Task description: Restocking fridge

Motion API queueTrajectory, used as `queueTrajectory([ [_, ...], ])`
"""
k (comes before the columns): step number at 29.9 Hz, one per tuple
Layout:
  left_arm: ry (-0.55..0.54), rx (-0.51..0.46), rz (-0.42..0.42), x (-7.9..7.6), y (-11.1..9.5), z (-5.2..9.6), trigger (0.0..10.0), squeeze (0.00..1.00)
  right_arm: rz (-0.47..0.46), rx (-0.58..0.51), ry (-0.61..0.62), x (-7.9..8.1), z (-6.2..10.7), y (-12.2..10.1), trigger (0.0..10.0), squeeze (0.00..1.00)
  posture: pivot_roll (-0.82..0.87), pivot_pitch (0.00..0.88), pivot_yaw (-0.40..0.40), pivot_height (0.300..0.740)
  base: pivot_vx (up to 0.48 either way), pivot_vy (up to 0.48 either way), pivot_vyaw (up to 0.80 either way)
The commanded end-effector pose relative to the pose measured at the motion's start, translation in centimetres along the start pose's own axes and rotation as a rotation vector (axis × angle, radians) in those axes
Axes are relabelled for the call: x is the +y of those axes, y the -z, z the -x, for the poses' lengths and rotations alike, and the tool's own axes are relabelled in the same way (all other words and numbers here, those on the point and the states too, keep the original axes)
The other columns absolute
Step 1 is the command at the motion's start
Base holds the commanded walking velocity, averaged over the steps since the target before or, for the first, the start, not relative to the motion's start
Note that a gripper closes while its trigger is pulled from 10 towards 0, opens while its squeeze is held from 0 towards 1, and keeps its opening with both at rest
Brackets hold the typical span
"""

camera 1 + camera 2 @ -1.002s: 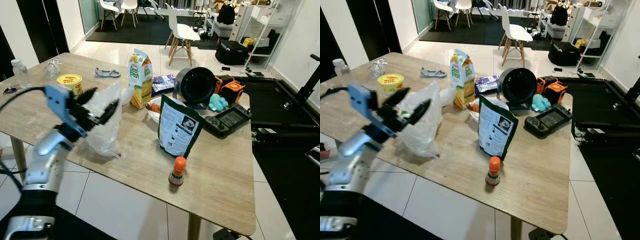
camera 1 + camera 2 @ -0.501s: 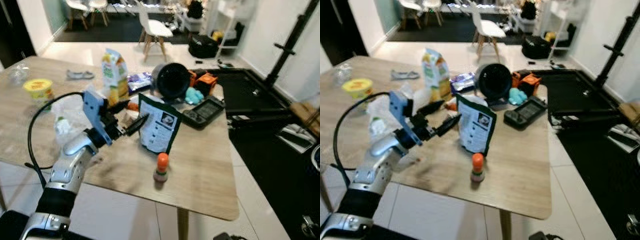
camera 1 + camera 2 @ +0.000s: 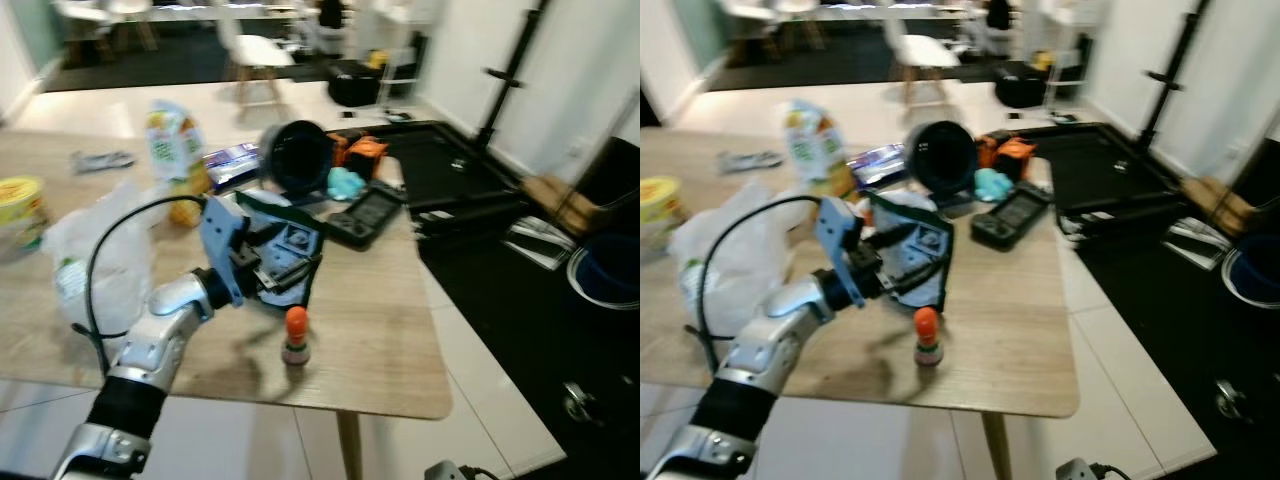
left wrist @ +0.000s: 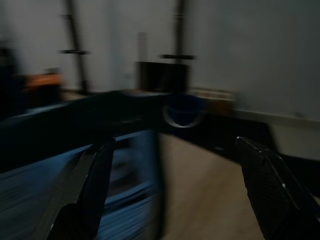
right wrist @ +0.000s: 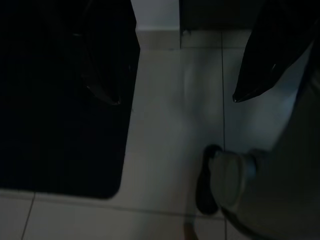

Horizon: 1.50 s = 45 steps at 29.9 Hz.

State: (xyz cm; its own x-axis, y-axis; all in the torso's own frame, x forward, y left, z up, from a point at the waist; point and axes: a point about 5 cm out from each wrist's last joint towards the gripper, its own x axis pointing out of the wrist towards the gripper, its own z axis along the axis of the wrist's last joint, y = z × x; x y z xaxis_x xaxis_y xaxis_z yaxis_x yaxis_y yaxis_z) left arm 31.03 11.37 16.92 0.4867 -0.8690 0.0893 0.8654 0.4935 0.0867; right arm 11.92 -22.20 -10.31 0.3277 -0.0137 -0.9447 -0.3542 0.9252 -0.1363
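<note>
Left eye view: the wooden table (image 3: 380, 350) carries the stock awaiting transfer. The left gripper (image 3: 285, 262) reaches over it at about the centre of view, jaws spread, black fingers against the face of the dark pouch (image 3: 300, 238), which stands upright near mid-table. Judged intent: approach to seize the pouch, no grip made yet. The orange-capped bottle (image 3: 294, 336) stands just beside the pouch at its 6 o'clock, close enough to be knocked. The juice carton (image 3: 172, 148) stands at 10 o'clock, upright; the white plastic bag (image 3: 95, 255) slumps at 9 o'clock. No fridge can be made out.

Right eye view: same arrangement; the black round fan (image 3: 943, 157) and game controller (image 3: 1011, 214) sit at 12 to 1 o'clock, well apart from the gripper.

Left wrist view: blurred; the fingers (image 4: 272, 185) stand wide apart over the table surface.

Right wrist view: the right gripper (image 5: 177, 95) hangs idle above tiled floor (image 5: 170, 130), jaws parted, holding nothing.
</note>
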Motion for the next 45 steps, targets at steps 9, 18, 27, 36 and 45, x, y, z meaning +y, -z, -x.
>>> queueTrajectory([
  [9, 0.157, 0.123, 0.037, -2.5, 2.3, -0.9, 10.0, 0.0, 0.001, -0.004, 0.007, 0.0, 0.0, -0.2, 10.0, 0.0, 0.08, 0.0, -0.009, 0.74, 0.0, 0.0, 0.0],
  [18, 0.219, 0.191, 0.027, -3.5, 3.4, -0.9, 10.0, 0.0, -0.004, 0.007, 0.004, 0.1, 0.0, 0.2, 10.0, 0.0, 0.08, 0.0, -0.008, 0.74, 0.0, 0.0, 0.0],
  [27, 0.254, 0.273, -0.045, -4.2, 4.1, -1.0, 10.0, 0.0, -0.004, 0.008, 0.003, 0.1, 0.0, 0.2, 10.0, 0.0, 0.09, 0.0, -0.008, 0.74, 0.0, 0.0, 0.0],
  [36, 0.276, 0.307, -0.075, -4.7, 4.1, -1.0, 10.0, 0.0, -0.001, 0.01, 0.001, 0.1, 0.0, 0.2, 10.0, 0.0, 0.09, 0.0, -0.006, 0.74, 0.0, 0.0, 0.0],
  [45, 0.263, 0.331, -0.067, -4.7, 4.7, -0.8, 10.0, 0.0, -0.004, 0.011, 0.001, 0.2, 0.0, 0.2, 10.0, 0.0, 0.08, 0.0, -0.005, 0.74, 0.0, 0.0, 0.0],
])
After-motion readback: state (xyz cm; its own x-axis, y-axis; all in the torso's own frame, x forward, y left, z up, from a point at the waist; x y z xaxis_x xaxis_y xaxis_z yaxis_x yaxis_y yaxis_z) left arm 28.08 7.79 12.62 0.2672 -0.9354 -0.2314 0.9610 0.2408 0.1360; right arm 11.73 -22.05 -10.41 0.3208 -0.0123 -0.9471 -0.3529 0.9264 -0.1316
